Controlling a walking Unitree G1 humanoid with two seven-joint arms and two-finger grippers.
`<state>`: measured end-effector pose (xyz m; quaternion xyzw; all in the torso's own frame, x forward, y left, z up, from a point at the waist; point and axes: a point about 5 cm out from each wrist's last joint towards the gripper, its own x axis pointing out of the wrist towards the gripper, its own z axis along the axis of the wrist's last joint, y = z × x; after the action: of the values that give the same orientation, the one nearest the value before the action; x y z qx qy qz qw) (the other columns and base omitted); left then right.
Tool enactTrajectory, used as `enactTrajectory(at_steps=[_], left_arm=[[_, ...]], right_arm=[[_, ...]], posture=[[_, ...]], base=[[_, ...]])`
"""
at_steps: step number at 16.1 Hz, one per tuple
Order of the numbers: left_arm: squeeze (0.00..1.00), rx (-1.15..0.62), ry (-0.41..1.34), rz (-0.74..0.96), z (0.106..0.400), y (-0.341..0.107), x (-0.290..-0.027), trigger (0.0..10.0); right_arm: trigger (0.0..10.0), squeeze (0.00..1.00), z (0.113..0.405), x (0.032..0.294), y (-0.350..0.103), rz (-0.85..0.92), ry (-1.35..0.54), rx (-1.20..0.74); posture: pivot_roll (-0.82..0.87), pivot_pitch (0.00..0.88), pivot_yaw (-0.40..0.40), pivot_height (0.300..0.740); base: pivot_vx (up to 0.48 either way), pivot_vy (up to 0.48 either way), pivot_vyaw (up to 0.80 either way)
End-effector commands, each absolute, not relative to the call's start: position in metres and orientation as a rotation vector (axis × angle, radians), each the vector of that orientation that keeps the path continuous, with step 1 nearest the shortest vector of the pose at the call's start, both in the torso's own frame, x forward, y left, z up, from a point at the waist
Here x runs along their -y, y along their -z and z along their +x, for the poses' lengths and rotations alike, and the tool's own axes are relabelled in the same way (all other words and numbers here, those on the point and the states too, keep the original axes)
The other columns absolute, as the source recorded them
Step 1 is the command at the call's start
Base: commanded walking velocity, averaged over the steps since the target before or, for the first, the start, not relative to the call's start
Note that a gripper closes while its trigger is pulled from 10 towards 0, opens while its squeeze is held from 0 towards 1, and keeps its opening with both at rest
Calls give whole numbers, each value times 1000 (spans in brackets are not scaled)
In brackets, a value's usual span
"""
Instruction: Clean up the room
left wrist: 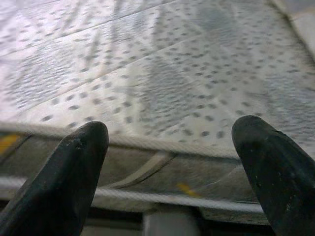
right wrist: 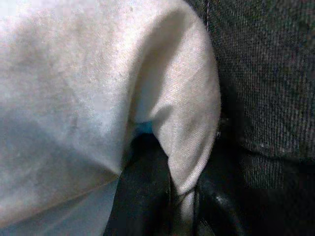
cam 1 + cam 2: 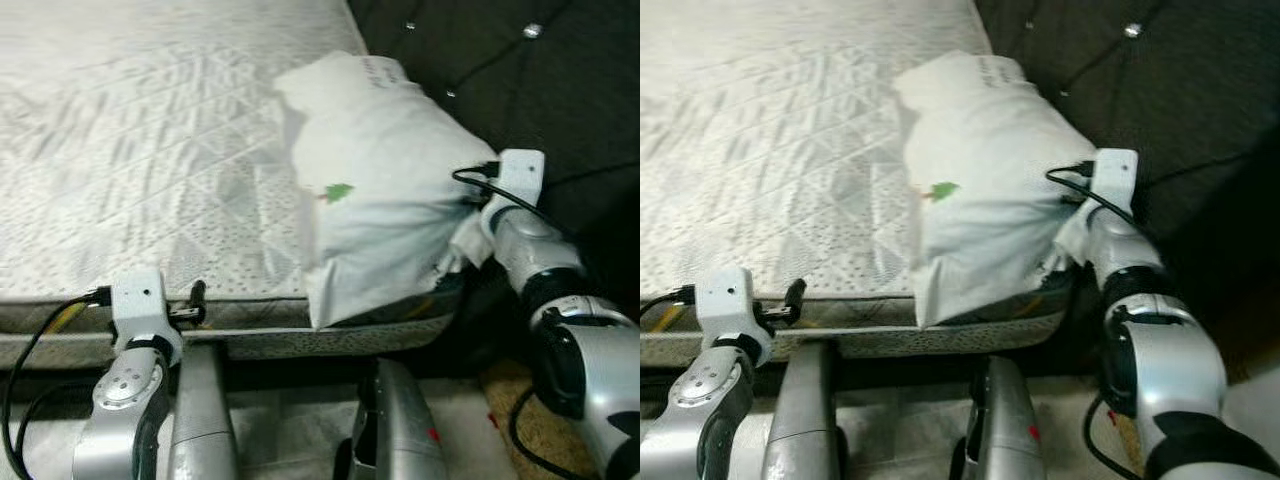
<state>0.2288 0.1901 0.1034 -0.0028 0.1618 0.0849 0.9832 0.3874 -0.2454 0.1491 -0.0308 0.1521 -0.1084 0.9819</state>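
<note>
A white pillow [image 3: 380, 180] with a small green mark lies at the right end of the patterned mattress [image 3: 150, 150], against the dark headboard [image 3: 520, 100]. Its lower corner hangs over the mattress edge. My right gripper [image 2: 179, 206] is shut on a fold of the pillow's cloth at its right side, close to the headboard. My left gripper [image 1: 172, 172] is open at the mattress's near edge, to the left of the pillow, with nothing between its fingers [image 1: 74, 167].
The tufted headboard [image 3: 1140, 90] stands close behind the right arm. The mattress's side band [image 3: 260, 320] runs across the front. My silver legs [image 3: 400, 420] show below, and brownish floor [image 3: 505, 390] lies at the lower right.
</note>
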Motion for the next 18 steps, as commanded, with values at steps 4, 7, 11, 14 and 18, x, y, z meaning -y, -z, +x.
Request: enactTrajectory(at_steps=[4, 7, 11, 14, 18], left_arm=[[0, -344, -153, -7, 232, -101, -187, 10000], [0, -339, -149, 1, 235, -103, -188, 10000], [0, -334, -138, 5, 239, -103, -187, 10000], [0, -332, -124, 8, 243, -102, -184, 10000], [0, -313, -139, 21, 249, -105, -189, 10000]], right_arm=[[0, 0, 359, 274, -116, -85, 311, -339], [0, 0, 329, 262, -90, -77, 310, -347], [0, 0, 297, 248, -82, -70, 299, -333], [4471, 0, 292, 229, -77, -52, 246, -368], [10000, 0, 349, 244, -120, -90, 237, -297]], posture=[[115, 28, -117, 525], [108, 21, -109, 525], [90, 11, -106, 525], [87, 1, -100, 525], [108, 0, -107, 525]], base=[[0, 0, 0], [0, 0, 0], [0, 0, 0], [0, 0, 0], [0, 0, 0]])
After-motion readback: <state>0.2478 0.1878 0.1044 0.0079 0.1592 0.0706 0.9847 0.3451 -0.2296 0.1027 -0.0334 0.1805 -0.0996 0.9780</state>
